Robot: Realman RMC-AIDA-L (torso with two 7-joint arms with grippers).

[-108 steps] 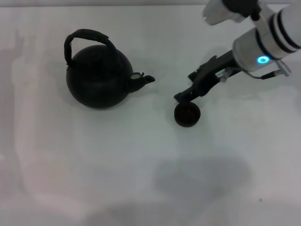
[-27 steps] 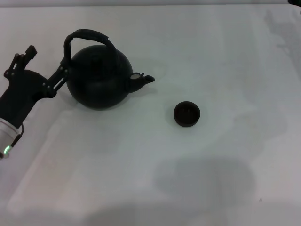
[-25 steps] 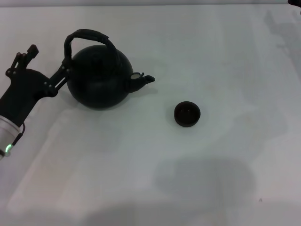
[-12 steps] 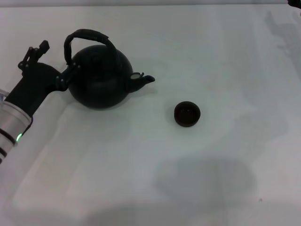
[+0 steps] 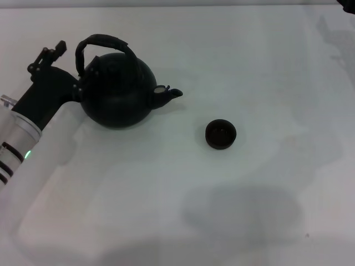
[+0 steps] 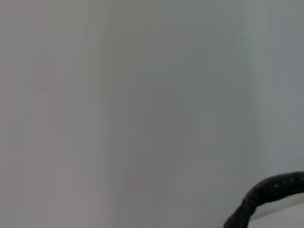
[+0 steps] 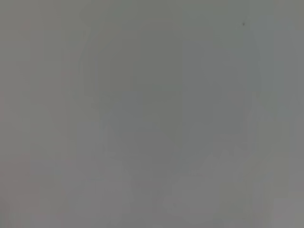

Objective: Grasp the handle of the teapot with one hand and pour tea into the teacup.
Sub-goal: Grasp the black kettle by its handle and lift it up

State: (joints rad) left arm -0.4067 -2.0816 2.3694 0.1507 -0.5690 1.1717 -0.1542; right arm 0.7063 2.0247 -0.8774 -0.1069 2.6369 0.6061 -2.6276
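The matte-black teapot (image 5: 117, 94) stands upright at the left of the white table (image 5: 183, 199), its spout pointing right toward the teacup (image 5: 221, 134). The small dark teacup sits alone near the middle. The teapot's arched wrapped handle (image 5: 102, 40) loops over its body. My left gripper (image 5: 72, 64) is open at the teapot's left side. One finger (image 5: 54, 51) sticks out to the left, the other lies against the pot's dark body, and the handle's left leg lies between them. The left wrist view shows a stretch of the handle (image 6: 268, 192). My right gripper is out of view.
Only bare white table surface (image 7: 152, 114) appears in the right wrist view. A dark bit of something shows at the far right top corner (image 5: 348, 2) of the head view. Soft shadows lie on the table in front of the cup.
My left gripper has moved down and right, from out of view to around the handle's left leg. The right arm, near the cup 4.3 s ago, has left the view.
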